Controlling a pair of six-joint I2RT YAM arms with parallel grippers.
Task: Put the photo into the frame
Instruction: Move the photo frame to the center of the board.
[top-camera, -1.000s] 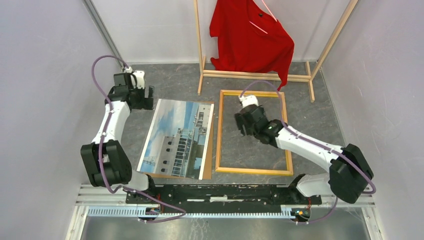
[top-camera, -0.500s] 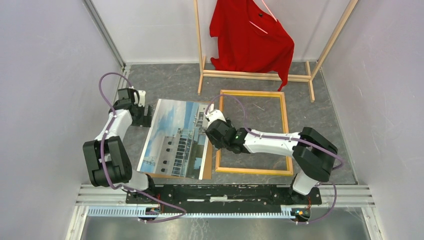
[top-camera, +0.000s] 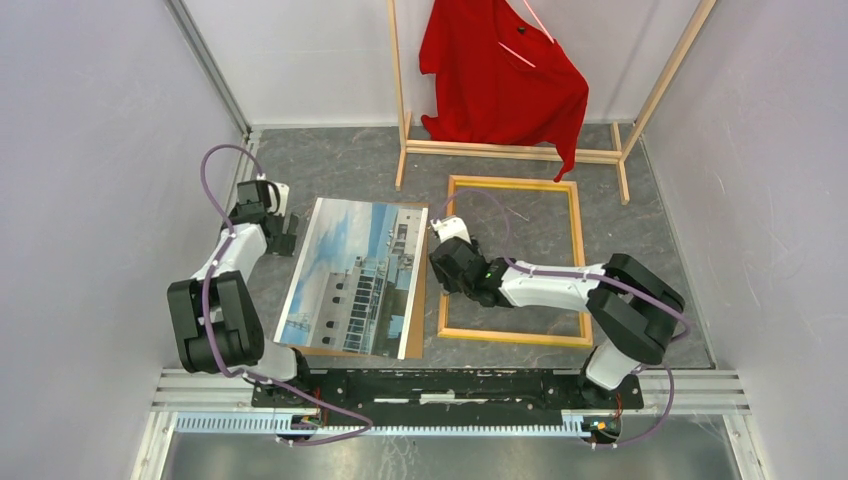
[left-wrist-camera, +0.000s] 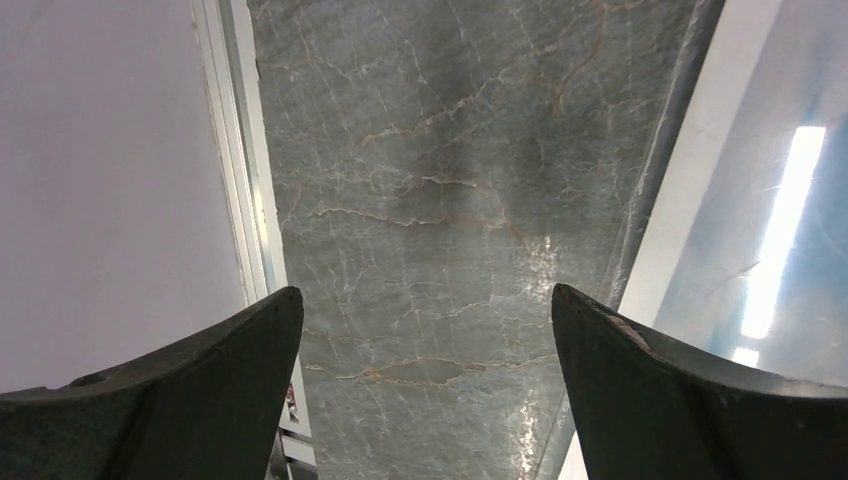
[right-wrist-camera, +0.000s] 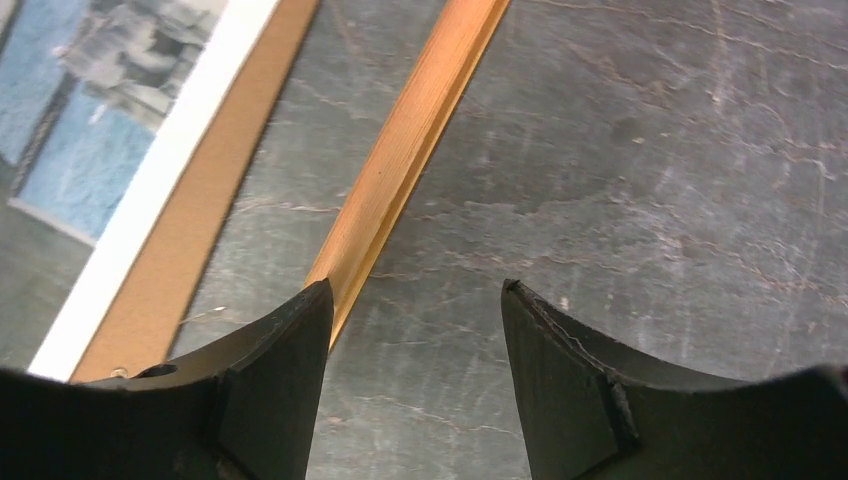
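Right end effector (right-wrist-camera: 415, 296) at frame (right-wrist-camera: 421, 128), photo (right-wrist-camera: 95, 125) beside

1. The red shirt (top-camera: 500, 75) and the wooden rack (top-camera: 510, 150) run off the top of the overhead view, so I can't see their tops.
2. The brown board (top-camera: 418, 300) lies under the photo (top-camera: 350, 275). Only a thin strip peeks out.
3. From above, the right arm (top-camera: 545, 285) covers part of the left side of the frame (top-camera: 575, 250).
4. The tips of the right claw (top-camera: 445, 252) hide under its own wrist there.
5. The left wrist view shows only an edge of the photo, washed out by glare.
6. The right wrist view shows just one bar of the frame, and the photo's corner looks blurry.
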